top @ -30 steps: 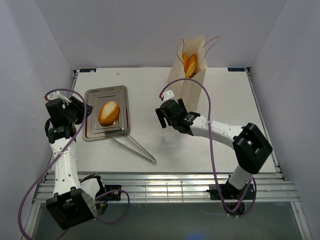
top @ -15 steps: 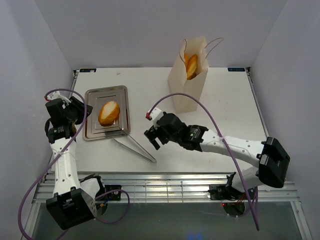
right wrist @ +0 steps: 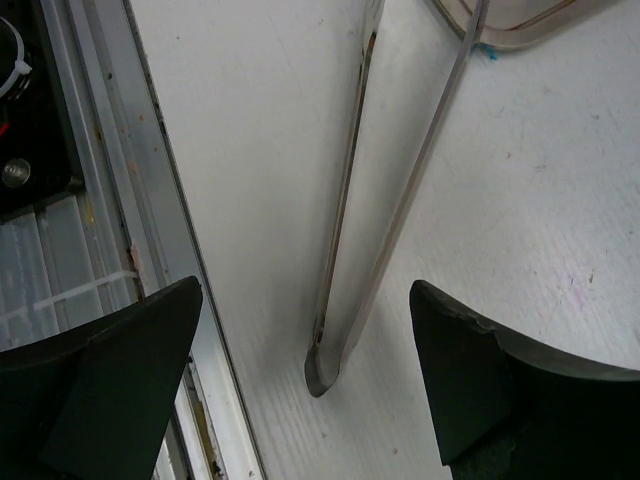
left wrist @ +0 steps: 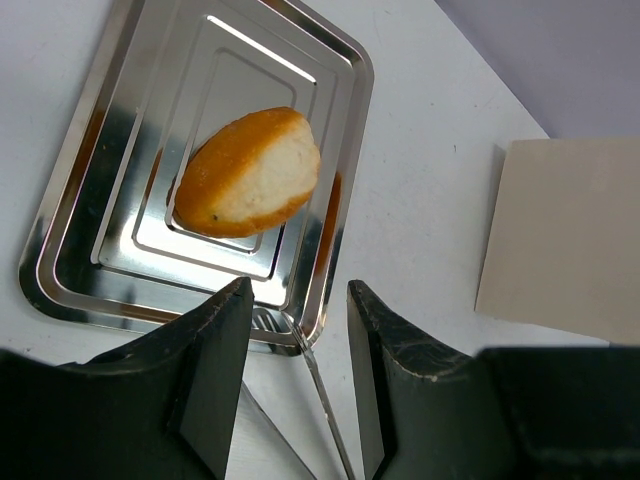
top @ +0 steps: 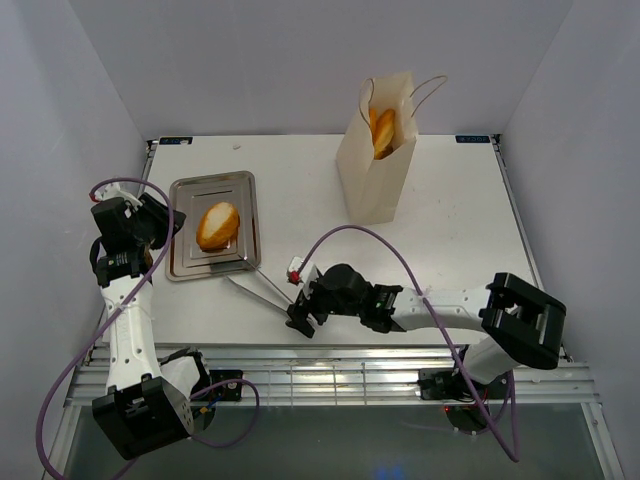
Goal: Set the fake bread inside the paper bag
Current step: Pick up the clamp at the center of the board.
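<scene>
One oval piece of the fake bread (top: 218, 226) (left wrist: 250, 172) lies in the steel tray (top: 185, 190) (left wrist: 60, 200). More golden bread (top: 382, 132) stands inside the upright paper bag (top: 372, 185) at the back; its flat side (left wrist: 565, 230) shows in the left wrist view. My left gripper (top: 166, 222) (left wrist: 298, 295) hovers at the tray's left side, jaws partly apart and empty. My right gripper (top: 298, 318) (right wrist: 303, 300) is low at the table's front, wide open and straddling the hinge end of the silver tongs (top: 258, 287) (right wrist: 325, 375) without touching them.
The tongs (left wrist: 320, 390) lie on the table with their tips at the tray's front right corner (right wrist: 510, 30), pointing toward the front edge. Metal rails (top: 330, 375) (right wrist: 100, 180) run just beyond that edge. Walls close in on the left, right and back.
My right arm has swung from beside the paper bag toward the front left and come down over the tongs' hinge end, still open. The left arm, tray and bread have not moved.
</scene>
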`<state>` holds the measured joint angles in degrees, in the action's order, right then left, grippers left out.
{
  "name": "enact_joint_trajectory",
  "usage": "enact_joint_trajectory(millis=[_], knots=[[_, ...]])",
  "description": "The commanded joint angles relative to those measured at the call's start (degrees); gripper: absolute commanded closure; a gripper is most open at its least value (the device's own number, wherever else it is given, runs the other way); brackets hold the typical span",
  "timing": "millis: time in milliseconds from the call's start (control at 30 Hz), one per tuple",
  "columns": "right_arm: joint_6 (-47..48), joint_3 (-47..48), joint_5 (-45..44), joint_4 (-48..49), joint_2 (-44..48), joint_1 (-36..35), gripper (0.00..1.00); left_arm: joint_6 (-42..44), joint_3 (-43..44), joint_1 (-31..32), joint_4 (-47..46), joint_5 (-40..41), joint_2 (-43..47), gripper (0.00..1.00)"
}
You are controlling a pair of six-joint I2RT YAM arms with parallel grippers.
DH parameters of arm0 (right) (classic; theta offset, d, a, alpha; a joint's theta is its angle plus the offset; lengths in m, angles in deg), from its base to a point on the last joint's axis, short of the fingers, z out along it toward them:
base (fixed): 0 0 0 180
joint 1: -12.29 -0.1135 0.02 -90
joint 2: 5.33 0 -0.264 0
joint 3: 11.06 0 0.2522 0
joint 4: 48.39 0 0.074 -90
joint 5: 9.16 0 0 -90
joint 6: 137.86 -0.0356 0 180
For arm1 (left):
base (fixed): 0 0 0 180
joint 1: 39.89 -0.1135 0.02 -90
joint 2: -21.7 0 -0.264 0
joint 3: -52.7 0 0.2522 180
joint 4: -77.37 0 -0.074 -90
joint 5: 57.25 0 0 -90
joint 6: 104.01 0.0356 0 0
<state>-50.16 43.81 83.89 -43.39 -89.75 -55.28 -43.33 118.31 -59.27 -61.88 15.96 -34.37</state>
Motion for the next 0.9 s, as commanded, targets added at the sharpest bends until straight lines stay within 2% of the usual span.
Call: enact_joint_trajectory(millis=[0,233,433,533,867], knots=[[1.1,-1.7,-0.1,15.2,-3.8,-0.6,0.1,0.5,-0.8,0.2,0.3,-0.9,1.4,0.47],[1.3,-4.7,-4.6,27.1,-10.0,-1.9,0.02,1.0,-0.6,0.2,0.2,-0.4,1.6,0.47],[1.7,-4.5,-7.2,31.2,-14.6,-2.1,0.0,0.5,-1.1,0.2,-0.6,-0.8,1.6,0.47],[1.7,-4.4,-9.2,33.4,-16.7,-2.0,0.06,0.6,-1.1,0.2,-0.5,-0.8,1.7,0.46],[2.0,-3.0,-11.3,38.4,-23.8,-2.0,0.12,0.8,-0.3,0.2,-0.7,-1.0,1.2,0.46]])
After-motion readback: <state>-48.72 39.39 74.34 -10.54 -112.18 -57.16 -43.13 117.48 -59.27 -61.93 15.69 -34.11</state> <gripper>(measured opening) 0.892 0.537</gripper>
